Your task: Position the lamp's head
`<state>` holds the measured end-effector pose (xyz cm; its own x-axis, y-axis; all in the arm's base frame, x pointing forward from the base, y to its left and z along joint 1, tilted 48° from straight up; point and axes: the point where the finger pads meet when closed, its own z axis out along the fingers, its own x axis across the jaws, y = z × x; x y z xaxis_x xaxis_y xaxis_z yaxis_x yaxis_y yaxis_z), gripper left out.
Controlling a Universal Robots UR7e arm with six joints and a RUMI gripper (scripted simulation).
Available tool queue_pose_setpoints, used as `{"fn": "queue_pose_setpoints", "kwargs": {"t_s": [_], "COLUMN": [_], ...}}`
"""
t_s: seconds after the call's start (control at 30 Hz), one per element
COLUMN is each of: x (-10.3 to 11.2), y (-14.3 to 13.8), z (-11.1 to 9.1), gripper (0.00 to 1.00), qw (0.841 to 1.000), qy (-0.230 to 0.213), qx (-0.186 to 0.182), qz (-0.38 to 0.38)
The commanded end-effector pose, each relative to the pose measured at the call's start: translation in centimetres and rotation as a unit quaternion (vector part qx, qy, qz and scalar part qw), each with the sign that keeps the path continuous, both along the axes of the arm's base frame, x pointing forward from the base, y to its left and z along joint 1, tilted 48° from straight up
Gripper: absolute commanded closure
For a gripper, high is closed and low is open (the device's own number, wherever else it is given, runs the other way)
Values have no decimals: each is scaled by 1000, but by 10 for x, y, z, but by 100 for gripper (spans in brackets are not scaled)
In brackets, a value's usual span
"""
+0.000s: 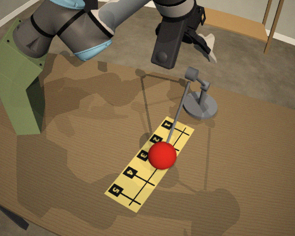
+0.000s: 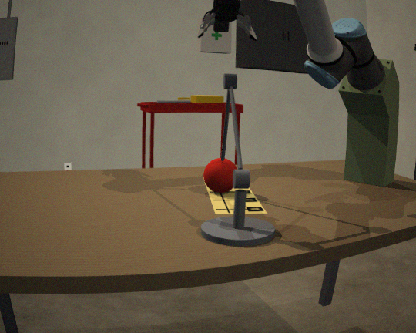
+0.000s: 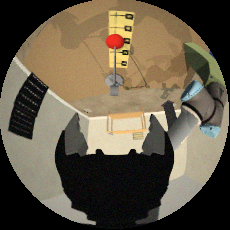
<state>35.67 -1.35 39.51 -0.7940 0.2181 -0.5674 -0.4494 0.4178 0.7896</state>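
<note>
The lamp's red round head (image 1: pixel 162 155) (image 2: pixel 219 175) (image 3: pixel 115 41) hangs low over the yellow strip (image 1: pixel 129 186) (image 2: pixel 219 204) (image 3: pixel 121 22), level with mark 3 in the wrist view. It hides that mark's crossing with the long line. Its exact height is hard to tell. The grey upper joint (image 1: pixel 192 74) (image 2: pixel 230 81) stands high above the round base (image 1: pixel 192 109) (image 2: pixel 217 233), beyond the strip's mark 1 end. My gripper (image 2: pixel 227 38) (image 3: pixel 114 113) is wide open and empty, above and clear of the lamp; one finger shows in the top view.
The green pedestal (image 1: pixel 10 93) (image 2: pixel 367 131) carries the arm at one side of the wooden bench. A wooden shelf unit (image 1: pixel 236 23) stands beyond the bench. A red table (image 2: pixel 190 108) stands in the background. Shadows of the arm and lamp lie across the bench.
</note>
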Motion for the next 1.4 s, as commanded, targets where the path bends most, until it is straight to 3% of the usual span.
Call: {"fn": "queue_pose_setpoints", "kwargs": {"t_s": [0.0,0.77,1.37], "x": [-3,-13,-15], "y": [18,88,109], "z": [11,51,63], "gripper": [0,0,0], "qw": [1000,1000,1000], "qy": [0,0,0], "qx": [0,0,0], "qz": [0,0,0]}}
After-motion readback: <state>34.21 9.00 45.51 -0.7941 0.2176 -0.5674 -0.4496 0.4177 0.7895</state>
